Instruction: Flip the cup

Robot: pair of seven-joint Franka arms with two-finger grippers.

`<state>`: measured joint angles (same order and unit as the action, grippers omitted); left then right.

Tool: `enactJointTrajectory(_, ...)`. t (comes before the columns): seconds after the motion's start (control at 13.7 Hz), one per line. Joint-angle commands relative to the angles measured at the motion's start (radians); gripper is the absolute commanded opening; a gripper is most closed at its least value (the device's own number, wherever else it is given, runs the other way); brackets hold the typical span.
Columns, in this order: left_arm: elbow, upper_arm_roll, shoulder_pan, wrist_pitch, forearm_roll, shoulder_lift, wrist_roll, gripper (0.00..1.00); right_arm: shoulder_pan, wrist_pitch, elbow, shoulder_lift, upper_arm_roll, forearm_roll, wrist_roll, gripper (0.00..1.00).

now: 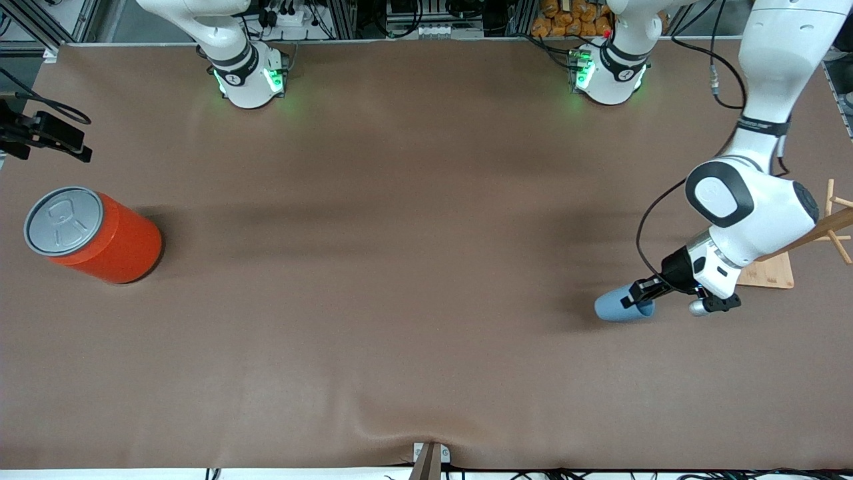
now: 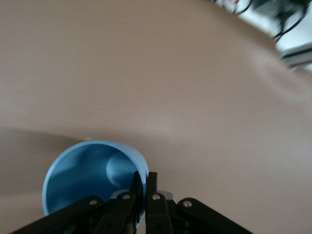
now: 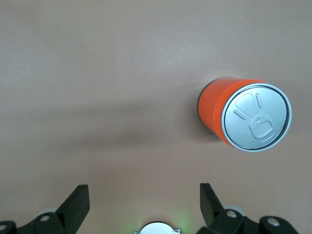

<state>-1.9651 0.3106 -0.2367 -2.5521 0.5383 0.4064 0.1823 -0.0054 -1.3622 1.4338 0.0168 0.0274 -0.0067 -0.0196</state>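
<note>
The light-blue cup (image 1: 616, 307) is tipped on its side low down toward the left arm's end, mouth facing the gripper. My left gripper (image 1: 638, 295) is shut on its rim. In the left wrist view the cup (image 2: 83, 175) shows its darker blue inside, and the left gripper (image 2: 145, 179) pinches the wall with one finger inside and one outside. I cannot tell whether the cup touches the table. My right gripper (image 3: 144, 192) hangs open and empty high over the table, waiting.
An orange can with a grey lid (image 1: 106, 240) stands toward the right arm's end, also seen as the orange can (image 3: 243, 117) in the right wrist view. A wooden peg stand (image 1: 776, 270) sits close beside the left arm. My black right gripper juts in over the table's edge.
</note>
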Motion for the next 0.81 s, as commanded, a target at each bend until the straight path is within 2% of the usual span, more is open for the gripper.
enactJointTrajectory(0.0,-0.018,-0.002,-0.003,0.044,-0.249,-0.049,-0.162,0.00,-0.002,0.011,-0.009,-0.003,-0.004,-0.013,-0.005,1.00)
enactJointTrajectory(0.22,-0.020,0.005,0.002,0.124,-0.505,-0.069,-0.396,0.00,-0.002,0.011,-0.009,-0.003,-0.004,-0.013,-0.005,1.00)
enactJointTrajectory(0.29,-0.021,0.008,0.002,0.131,-0.541,-0.069,-0.447,0.00,-0.002,0.011,-0.009,-0.003,-0.004,-0.013,-0.005,1.00)
enactJointTrajectory(0.73,-0.057,0.010,0.065,0.119,-0.561,-0.043,-0.633,0.00,0.001,0.009,-0.009,-0.002,-0.004,-0.013,-0.005,1.00)
